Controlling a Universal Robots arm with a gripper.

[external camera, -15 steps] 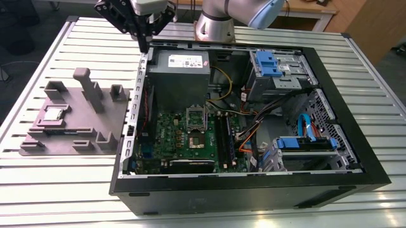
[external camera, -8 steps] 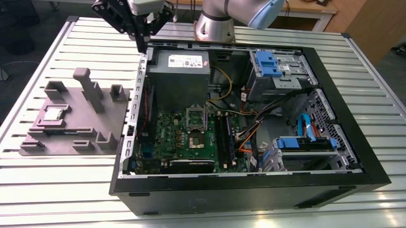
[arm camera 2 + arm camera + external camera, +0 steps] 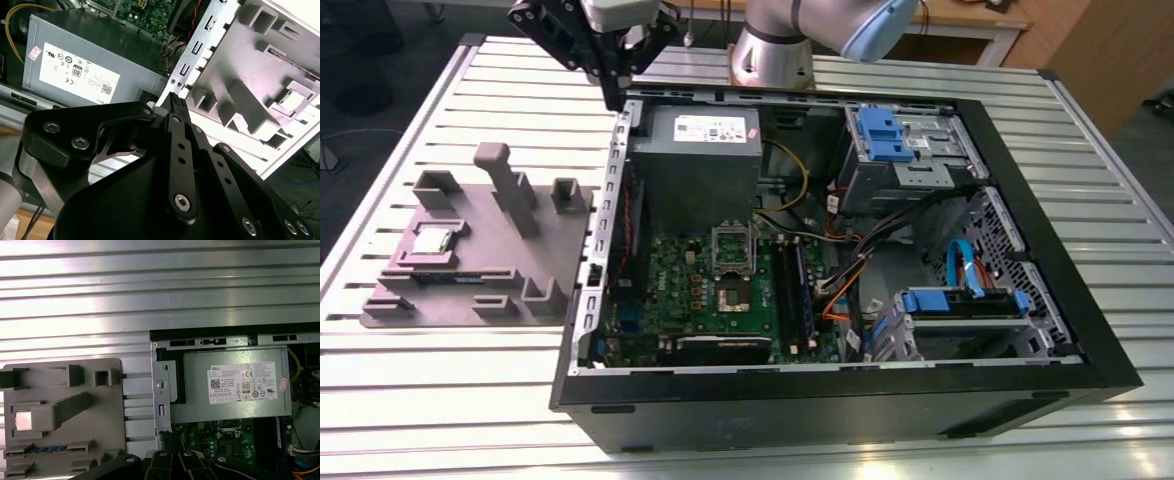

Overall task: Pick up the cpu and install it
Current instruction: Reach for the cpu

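Hovering at the case (image 3: 854,395) rim, claw (image 3: 610,100) pinched narrow and empty; cpu (image 3: 430,241) lies on grey holder (image 3: 520,262)

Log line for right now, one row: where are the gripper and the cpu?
stage: cpu not picked | gripper: jaws shut, empty, at case corner by power supply | cpu: in grey holder beside case

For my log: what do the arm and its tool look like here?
The arm is silver-grey tubing with a pale blue joint cap. The tool is matte black, made of flat linkage plates that taper to a narrow tip. The plates are pinned with silver hex bolts, seen in the second wrist view.
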